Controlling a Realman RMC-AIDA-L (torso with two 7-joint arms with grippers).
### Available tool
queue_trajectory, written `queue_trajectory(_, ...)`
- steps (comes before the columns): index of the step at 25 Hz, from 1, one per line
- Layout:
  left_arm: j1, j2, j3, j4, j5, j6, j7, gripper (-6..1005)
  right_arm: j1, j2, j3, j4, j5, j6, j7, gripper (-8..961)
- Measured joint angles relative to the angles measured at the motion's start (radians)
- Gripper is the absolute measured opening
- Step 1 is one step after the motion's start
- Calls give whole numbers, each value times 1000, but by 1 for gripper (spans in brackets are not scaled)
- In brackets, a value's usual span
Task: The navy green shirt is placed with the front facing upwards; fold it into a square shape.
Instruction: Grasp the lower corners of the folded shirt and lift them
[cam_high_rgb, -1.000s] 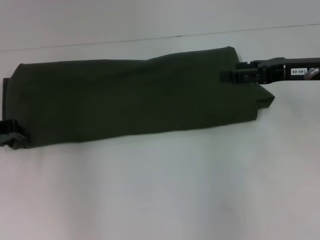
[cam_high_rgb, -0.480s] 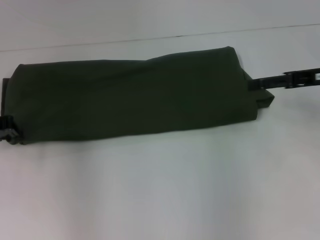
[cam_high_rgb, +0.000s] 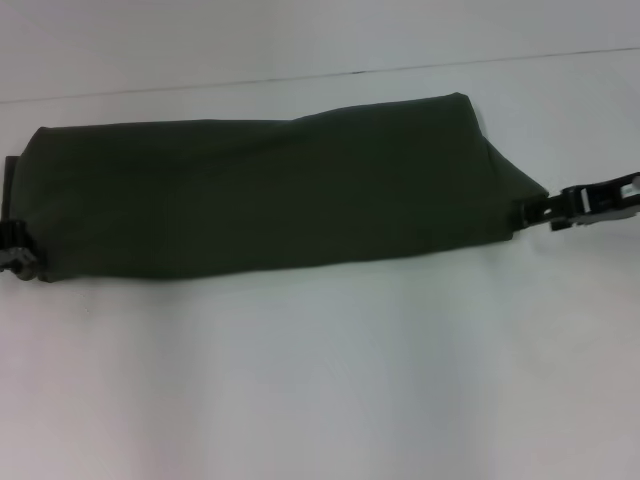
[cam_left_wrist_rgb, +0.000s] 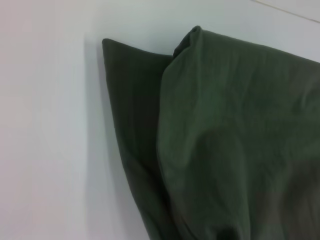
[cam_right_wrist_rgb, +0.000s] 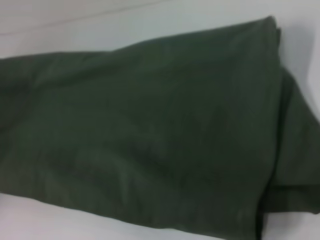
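Shirt (cam_high_rgb: 270, 195) folded long, end effectors at ends — left (cam_high_rgb: 18, 256), right (cam_high_rgb: 545, 210).

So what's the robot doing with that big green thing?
It's folding a dark green shirt on a white table. The shirt is already folded into a long band lying flat across the table, with only plain green cloth showing. The left gripper sits at the band's left end, near its front corner, and the right gripper is at the corner of the right end. The band is not a square yet.
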Motion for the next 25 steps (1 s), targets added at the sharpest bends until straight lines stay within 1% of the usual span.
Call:
queue_trajectory(3, 0, -1, 3, 0, 0, 0, 0, 55, 22, 7, -1, 38, -24, 30, -4, 898)
queue_trajectory(5, 0, -2, 1, 0, 0, 0, 3, 54, 30, 16, -2, 54, -27, 62, -14, 898)
queue_trajectory(12, 2, -6, 0, 0, 0, 1, 6, 55, 34, 34, -6, 60, -23, 123, -38, 898)
queue_trajectory(18, 2, -7, 0, 0, 0, 1, 8, 55, 36, 58, -8, 85, -22, 183, -63, 899)
queue_trajectory(25, 1, -7, 2, 0, 0, 1, 8, 55, 46, 60, -8, 143, -22, 232, -74, 898)
